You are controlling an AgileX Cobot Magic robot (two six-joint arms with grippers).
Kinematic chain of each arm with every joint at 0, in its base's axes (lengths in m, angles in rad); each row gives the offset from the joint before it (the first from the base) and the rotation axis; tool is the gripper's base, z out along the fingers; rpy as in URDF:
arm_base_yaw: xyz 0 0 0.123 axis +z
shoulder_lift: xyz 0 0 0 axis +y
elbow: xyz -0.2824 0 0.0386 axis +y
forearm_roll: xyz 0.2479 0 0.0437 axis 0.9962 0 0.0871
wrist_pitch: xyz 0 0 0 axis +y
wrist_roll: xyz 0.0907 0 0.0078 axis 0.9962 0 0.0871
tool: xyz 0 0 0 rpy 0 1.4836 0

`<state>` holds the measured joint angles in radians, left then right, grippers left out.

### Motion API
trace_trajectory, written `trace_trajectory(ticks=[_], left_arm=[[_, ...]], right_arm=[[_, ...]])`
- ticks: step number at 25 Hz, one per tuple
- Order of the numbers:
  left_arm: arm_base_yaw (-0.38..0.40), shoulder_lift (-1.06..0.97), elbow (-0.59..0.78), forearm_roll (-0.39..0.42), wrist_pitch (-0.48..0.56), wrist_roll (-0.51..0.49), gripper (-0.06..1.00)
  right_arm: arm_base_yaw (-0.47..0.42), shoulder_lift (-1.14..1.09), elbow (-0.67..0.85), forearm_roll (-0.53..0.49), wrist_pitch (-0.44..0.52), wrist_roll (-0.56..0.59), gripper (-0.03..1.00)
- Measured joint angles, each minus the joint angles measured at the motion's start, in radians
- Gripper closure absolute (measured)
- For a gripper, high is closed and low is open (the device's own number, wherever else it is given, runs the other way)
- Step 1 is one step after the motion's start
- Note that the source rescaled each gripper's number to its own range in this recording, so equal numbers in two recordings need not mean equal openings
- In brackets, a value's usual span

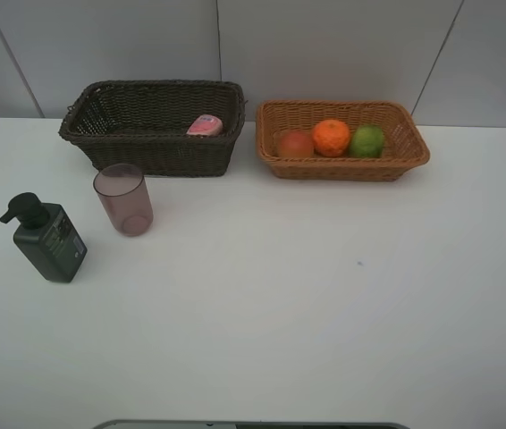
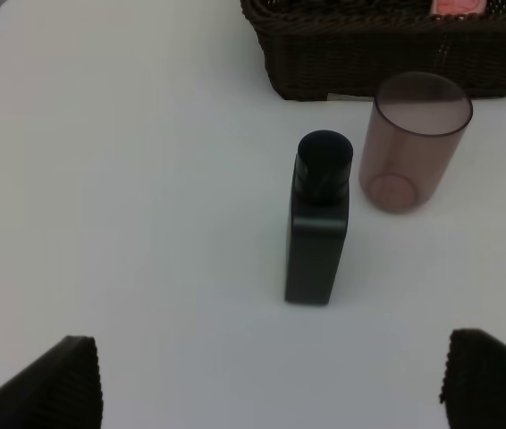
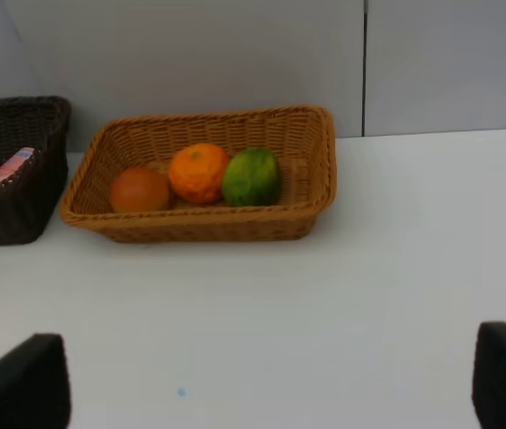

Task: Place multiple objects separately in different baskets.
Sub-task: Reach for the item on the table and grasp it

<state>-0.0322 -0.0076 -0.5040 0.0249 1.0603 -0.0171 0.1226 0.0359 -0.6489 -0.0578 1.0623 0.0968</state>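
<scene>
Your left pincer [image 2: 266, 384] hung nearest, jaws spread wide and holding nothing, with the dark pump bottle [image 2: 317, 223] standing upright straight ahead between them. Your right pincer [image 3: 264, 380] was likewise spread and empty over bare desk [image 1: 324, 313]. By that line-up the bottle looked to be the step in hand. It stood well out in front of the dark basket [image 1: 164, 154], off that basket's left corner. The mauve cup [image 1: 123, 199] stood between the two, near the bottle but apart from it. You would have done best to close on the bottle's flat body below the pump head, not on the head. A straight lift before swinging was wise too, since the cup sat on the way to the dark basket and looked easy to tip. Inside the dark basket the pink soap bar [image 1: 205, 126] lay at its right end, leaving room to its left. Just right of the dark basket, the tan basket [image 1: 342, 168] already held the red-orange fruit [image 1: 295, 143], the orange [image 1: 332, 138] and the lime [image 1: 366, 140].
</scene>
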Motion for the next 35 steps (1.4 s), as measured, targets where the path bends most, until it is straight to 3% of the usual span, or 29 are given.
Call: trace_trajectory(ticks=[9, 16, 23, 35], left_arm=[[0.000, 0.000, 0.000, 0.000, 0.000, 0.000, -0.04], [0.000, 0.000, 0.000, 0.000, 0.000, 0.000, -0.04], [0.000, 0.000, 0.000, 0.000, 0.000, 0.000, -0.04], [0.000, 0.000, 0.000, 0.000, 0.000, 0.000, -0.04]], right_arm=[[0.000, -0.040, 0.121, -0.012, -0.005, -0.003, -0.03], [-0.002, -0.041, 0.125, -0.025, -0.005, -0.003, -0.03], [-0.088, -0.043, 0.125, -0.025, -0.005, -0.003, -0.03], [-0.091, -0.043, 0.125, -0.025, -0.005, -0.003, -0.03]])
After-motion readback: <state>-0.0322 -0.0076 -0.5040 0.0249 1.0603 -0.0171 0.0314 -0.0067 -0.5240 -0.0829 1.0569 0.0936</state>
